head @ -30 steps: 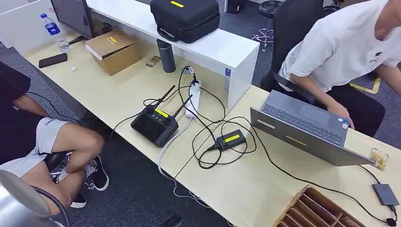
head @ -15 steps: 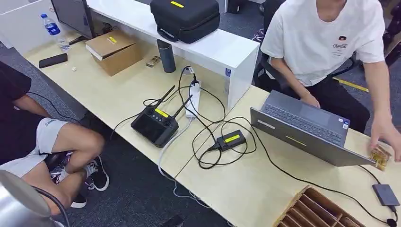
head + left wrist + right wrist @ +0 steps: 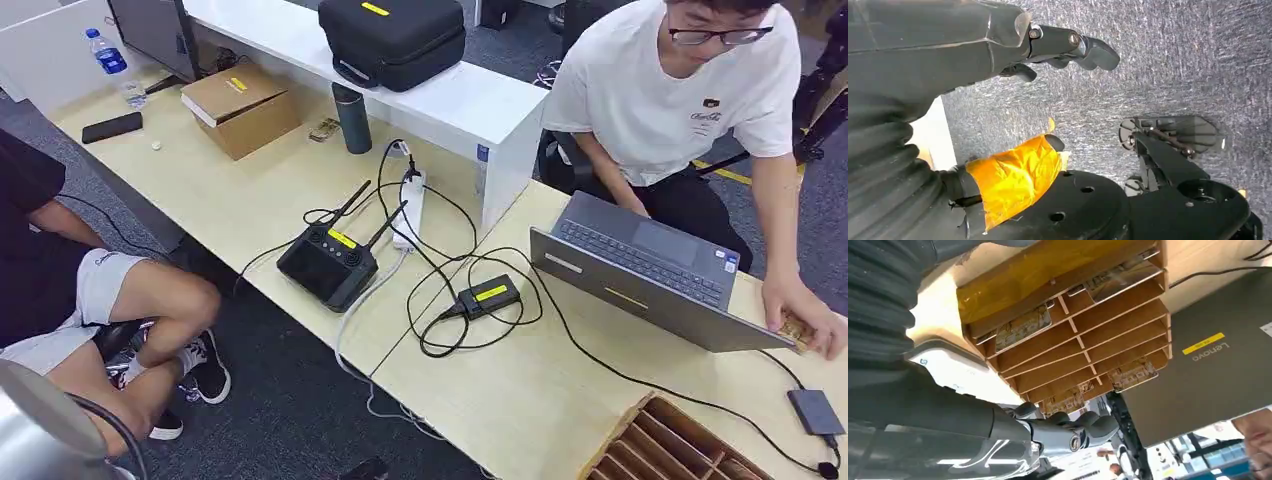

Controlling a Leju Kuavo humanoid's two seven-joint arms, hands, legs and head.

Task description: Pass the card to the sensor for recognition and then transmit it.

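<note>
The light wooden desk (image 3: 250, 190) carried the open grey laptop (image 3: 650, 270), with a person in a white shirt (image 3: 680, 90) seated behind it. The slotted wooden rack (image 3: 680, 445) stood at the near corner, several patterned cards (image 3: 1023, 327) lying in its slots. A person's hand (image 3: 805, 310) rested on one card (image 3: 797, 328) beside the laptop. The left hand (image 3: 1068, 47) hung over grey carpet (fingers apart, holding nothing). The right hand (image 3: 1068, 427), beside the rack, had its fingers loosely curled around nothing.
</note>
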